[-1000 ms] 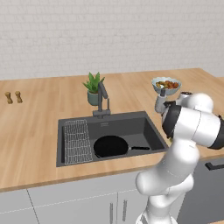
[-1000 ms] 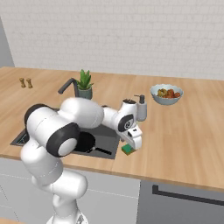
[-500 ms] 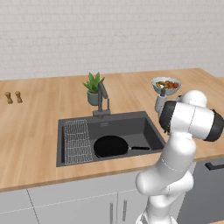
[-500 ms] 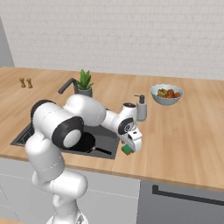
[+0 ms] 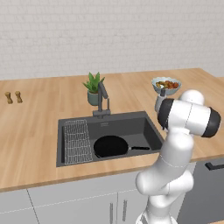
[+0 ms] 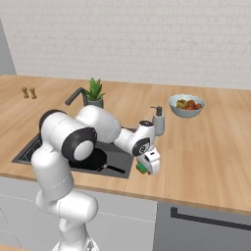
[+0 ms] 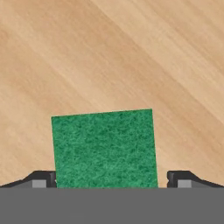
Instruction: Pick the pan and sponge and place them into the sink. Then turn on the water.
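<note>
While the hand view looks straight down on the sponge (image 7: pixel 104 148) as a green square lying flat on the wooden counter (image 7: pixel 131 57), with one dark finger tip (image 7: pixel 41 179) on each side of it and clear of its edges, the right base view gives just a sliver of green and yellow (image 6: pixel 142 168) under the white gripper (image 6: pixel 149 166), on the counter just beyond the sink's right-hand rim. The jaws stand wide apart, straddling the sponge without closing on it; whether the tips touch the counter cannot be told, since the bottom of the hand view cuts them off.

From the left base view the sink (image 5: pixel 144 124) is laid open: the black pan (image 5: pixel 110 145) lies flat on its floor, handle pointing right, beside the wire grid rack (image 5: pixel 78 140) at the left end. In that view the arm's own bulk hides the gripper and the sponge. From the right base view the arm covers most of the basin, leaving part of the pan (image 6: pixel 98 159) and its handle visible.

Behind the sink stand the dark faucet (image 5: pixel 103 99) and a potted plant (image 5: pixel 93 88); a soap dispenser (image 6: pixel 158 120) shows clearly from the right side, a bowl of fruit (image 6: pixel 186 105) farther right, two small shakers (image 5: pixel 13 97) far left
</note>
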